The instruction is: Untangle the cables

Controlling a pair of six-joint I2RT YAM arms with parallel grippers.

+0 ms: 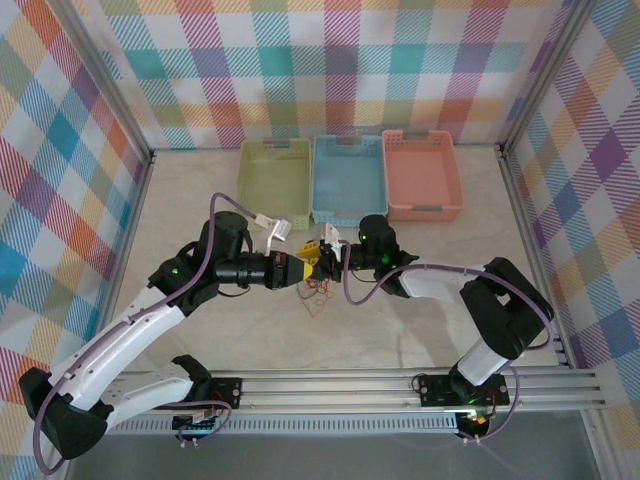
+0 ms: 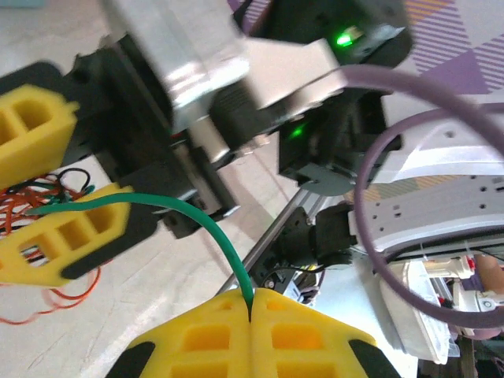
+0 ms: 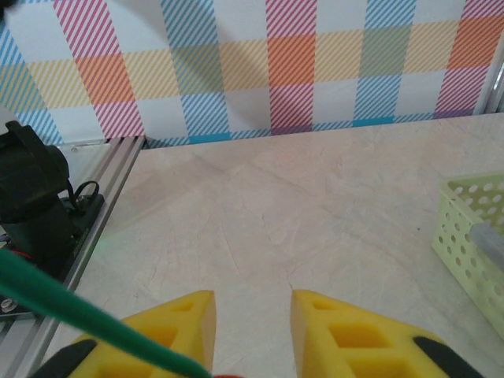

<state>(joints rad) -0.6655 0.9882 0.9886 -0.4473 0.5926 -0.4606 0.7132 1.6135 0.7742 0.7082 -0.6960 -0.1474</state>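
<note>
Left tool (image 2: 250, 315) clamped on a green strand (image 2: 201, 220), right tool (image 3: 252, 305) parted a little, cables (image 1: 318, 292) (orange, black, green) bunched mid-table below both, open table (image 1: 300, 350) around, bins (image 1: 348, 180) lining the far edge.

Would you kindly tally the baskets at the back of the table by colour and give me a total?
Yellow-green basket: 1
Blue basket: 1
Salmon-pink basket: 1
Total: 3
</note>
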